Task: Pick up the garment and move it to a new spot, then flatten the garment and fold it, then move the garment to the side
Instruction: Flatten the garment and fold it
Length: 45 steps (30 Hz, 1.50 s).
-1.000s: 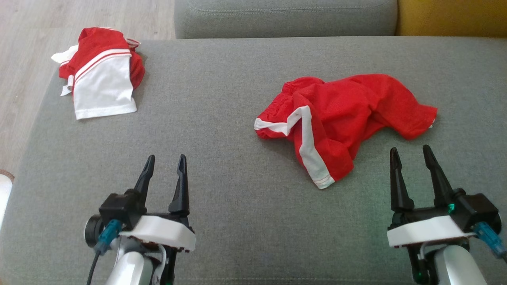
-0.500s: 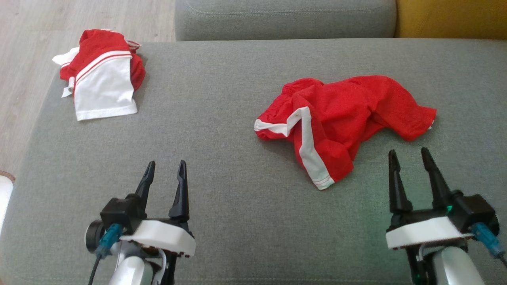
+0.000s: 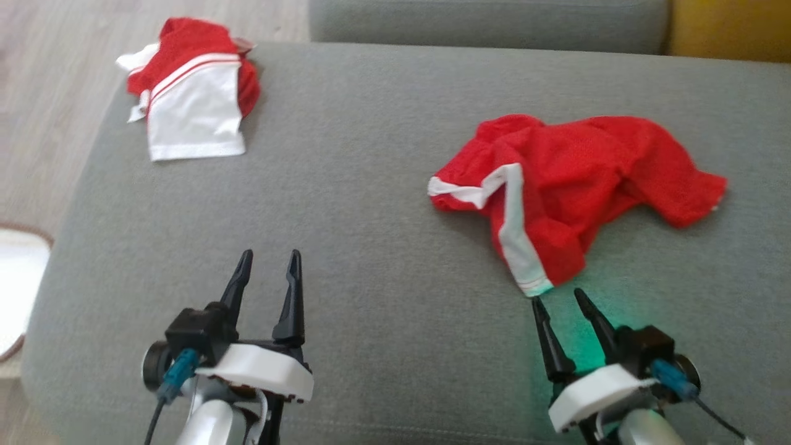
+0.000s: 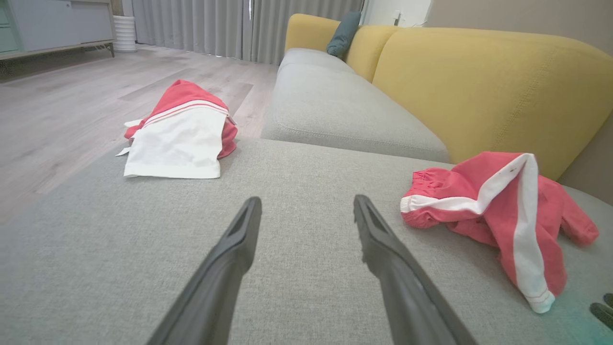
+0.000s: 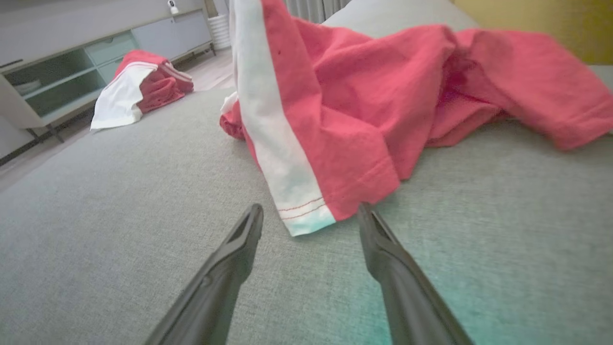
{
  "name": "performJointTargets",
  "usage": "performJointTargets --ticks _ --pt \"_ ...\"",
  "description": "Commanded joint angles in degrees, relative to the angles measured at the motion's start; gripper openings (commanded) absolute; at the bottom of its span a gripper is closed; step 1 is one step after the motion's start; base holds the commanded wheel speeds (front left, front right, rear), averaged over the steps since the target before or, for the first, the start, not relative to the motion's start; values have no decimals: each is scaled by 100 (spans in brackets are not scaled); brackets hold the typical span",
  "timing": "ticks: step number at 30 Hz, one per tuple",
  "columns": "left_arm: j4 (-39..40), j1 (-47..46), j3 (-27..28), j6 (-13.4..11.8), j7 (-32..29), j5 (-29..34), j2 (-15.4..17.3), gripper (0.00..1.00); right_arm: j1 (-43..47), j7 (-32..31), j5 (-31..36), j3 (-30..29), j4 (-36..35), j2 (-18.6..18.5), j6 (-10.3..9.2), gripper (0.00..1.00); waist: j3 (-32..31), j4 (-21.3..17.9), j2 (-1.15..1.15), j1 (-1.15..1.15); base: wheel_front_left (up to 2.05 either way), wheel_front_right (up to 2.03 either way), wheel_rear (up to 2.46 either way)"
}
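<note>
The garment (image 3: 575,179) is a crumpled pair of red shorts with a white side stripe, lying on the right half of the grey sofa seat (image 3: 371,185). My right gripper (image 3: 558,296) is open, its tips just short of the garment's near white hem corner. In the right wrist view that hem corner (image 5: 306,215) lies between and just past the open right gripper (image 5: 311,208); the garment (image 5: 364,96) rises behind it. My left gripper (image 3: 270,254) is open over bare cushion at the lower left, well away from the garment (image 4: 503,211). The left gripper (image 4: 307,201) holds nothing.
A folded red and white garment (image 3: 194,111) sits at the seat's far left corner, by the edge above the wooden floor (image 3: 49,93). A grey cushion (image 3: 488,21) and a yellow backrest (image 3: 729,28) border the far side. A low cabinet (image 5: 57,72) stands beyond.
The head camera has shifted, sliding the whole picture. My right gripper has moved left and nearer to the garment's near hem corner. The left gripper and both garments have stayed put.
</note>
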<state>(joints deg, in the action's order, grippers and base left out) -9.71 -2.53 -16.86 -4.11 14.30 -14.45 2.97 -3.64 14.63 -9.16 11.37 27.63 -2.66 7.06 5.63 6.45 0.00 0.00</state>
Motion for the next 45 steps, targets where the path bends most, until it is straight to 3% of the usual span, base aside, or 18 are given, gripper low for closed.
performJointTargets --ticks 1,12,13,16,23,30,38,39,41,42,45 --pt "207 -212 144 -30 70 -31 -9 100 -309 37 60 149 -126 -21 43 100 89 110 0 0 0 0 0" --pt "297 -317 73 -88 70 -110 -9 100 -1097 37 909 -253 1288 -21 43 99 454 674 0 0 0 0 0" --pt "297 -322 69 -87 70 -115 -9 100 -1149 37 943 -318 1363 -21 43 64 465 697 0 0 0 0 0" --pt "312 -323 82 -100 70 -129 -9 100 -1227 37 967 -501 1479 -21 43 0 477 710 0 0 0 0 0" --pt "331 -263 110 -85 70 -80 -9 100 -1121 37 1016 -1122 1051 -21 43 0 460 440 0 0 0 0 0" --pt "343 -290 136 -22 70 -33 -9 100 -926 35 1623 -1919 617 -21 43 0 471 21 0 0 0 0 0" --pt "316 -352 115 19 70 -17 -9 100 -1045 -73 1975 -2381 429 -21 43 0 557 -264 0 0 0 0 0" --pt "314 -358 122 19 70 -15 -9 100 -1061 -74 1982 -2411 414 -21 43 5 569 -290 0 0 0 0 0" --pt "301 -368 129 29 70 -12 -9 100 -1085 -68 1985 -2463 390 -21 43 50 587 -336 0 0 0 0 0" --pt "295 -374 134 32 70 -11 -9 100 -1094 -64 1971 -2476 383 -21 43 96 592 -359 0 0 0 0 0" --pt "293 -388 150 30 70 -10 -9 100 -1110 -50 1934 -2486 352 -21 43 100 603 -406 0 0 0 0 0"
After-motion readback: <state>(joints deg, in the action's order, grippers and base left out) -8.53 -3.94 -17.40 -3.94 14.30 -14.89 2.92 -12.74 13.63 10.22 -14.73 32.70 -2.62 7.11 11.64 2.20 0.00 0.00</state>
